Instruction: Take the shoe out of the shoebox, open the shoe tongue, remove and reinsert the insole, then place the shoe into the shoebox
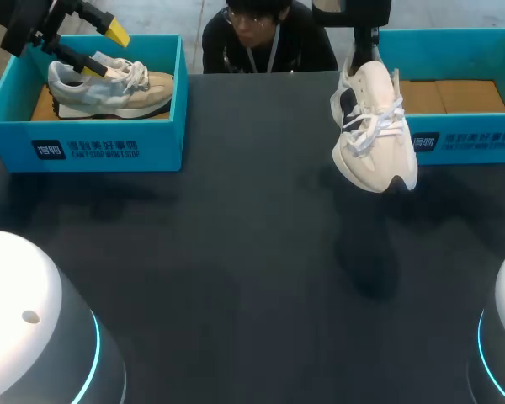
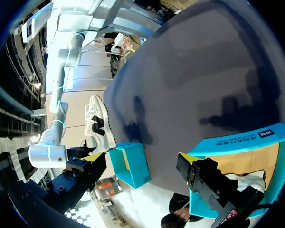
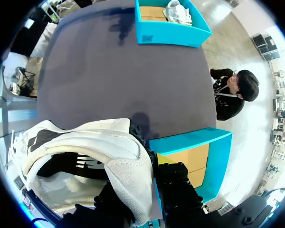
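A white sneaker (image 1: pixel 372 126) with a dark side mark hangs toe-down above the table, in front of the right teal shoebox (image 1: pixel 463 139). My right gripper (image 1: pixel 366 42) is shut on its heel. In the right wrist view the heel collar (image 3: pixel 128 175) sits between the fingers of the right gripper (image 3: pixel 142 167). That box (image 3: pixel 199 147) holds only a cardboard floor. My left gripper (image 1: pixel 107 47) stands open just above a grey-beige sneaker (image 1: pixel 109 88) that lies in the left teal shoebox (image 1: pixel 101 143). The left wrist view shows the left gripper (image 2: pixel 138 156) wide open, with nothing between its fingers.
The dark table (image 1: pixel 236 252) spreads between the two boxes and toward the near edge. White rounded arm bases (image 1: pixel 25 328) stand at the near left and near right corners.
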Robot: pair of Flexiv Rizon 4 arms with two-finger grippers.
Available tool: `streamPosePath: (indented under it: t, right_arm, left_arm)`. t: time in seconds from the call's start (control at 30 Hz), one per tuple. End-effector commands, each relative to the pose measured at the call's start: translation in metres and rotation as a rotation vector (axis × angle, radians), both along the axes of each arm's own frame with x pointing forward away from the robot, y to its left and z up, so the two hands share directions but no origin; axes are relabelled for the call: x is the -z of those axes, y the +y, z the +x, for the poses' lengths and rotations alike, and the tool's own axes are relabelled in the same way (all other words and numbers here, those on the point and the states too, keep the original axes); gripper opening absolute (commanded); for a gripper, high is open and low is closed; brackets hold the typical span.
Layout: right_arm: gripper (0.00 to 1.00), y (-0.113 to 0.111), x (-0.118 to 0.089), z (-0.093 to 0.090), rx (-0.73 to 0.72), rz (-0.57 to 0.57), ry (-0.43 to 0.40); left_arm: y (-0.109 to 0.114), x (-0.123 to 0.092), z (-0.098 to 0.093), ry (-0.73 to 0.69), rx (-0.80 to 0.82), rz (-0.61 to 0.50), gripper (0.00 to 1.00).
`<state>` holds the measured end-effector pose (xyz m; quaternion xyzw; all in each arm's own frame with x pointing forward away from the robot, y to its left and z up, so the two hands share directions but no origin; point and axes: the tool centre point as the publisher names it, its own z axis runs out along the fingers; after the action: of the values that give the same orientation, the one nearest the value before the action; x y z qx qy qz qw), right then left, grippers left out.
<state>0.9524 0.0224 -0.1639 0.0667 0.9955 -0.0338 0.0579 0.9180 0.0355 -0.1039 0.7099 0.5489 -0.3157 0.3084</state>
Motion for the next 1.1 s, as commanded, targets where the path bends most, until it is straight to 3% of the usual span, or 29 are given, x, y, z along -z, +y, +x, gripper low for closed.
streamPosePath:
  t: [0.03, 0.37, 0.5, 0.8, 1.1]
  right_arm:
    - [0.00, -0.001, -0.001, 0.000, -0.001, 0.002, 0.001]
    - [0.00, -0.001, -0.001, 0.000, -0.001, 0.002, 0.001]
    - [0.00, -0.018, 0.001, 0.006, 0.006, -0.002, -0.007]
    - [0.00, -0.086, 0.000, 0.030, -0.038, -0.009, -0.059]
    - [0.00, -0.170, -0.001, 0.057, 0.061, -0.037, -0.083]
  left_arm:
    - [0.000, 0.000, -0.001, -0.002, -0.001, 0.003, 1.00]
    - [0.000, 0.000, -0.001, -0.002, -0.001, 0.003, 1.00]
    - [0.000, 0.000, -0.001, -0.002, -0.001, 0.003, 1.00]
    - [0.000, 0.000, -0.001, -0.002, -0.001, 0.003, 1.00]
    - [0.000, 0.000, -0.001, -0.002, -0.001, 0.003, 1.00]
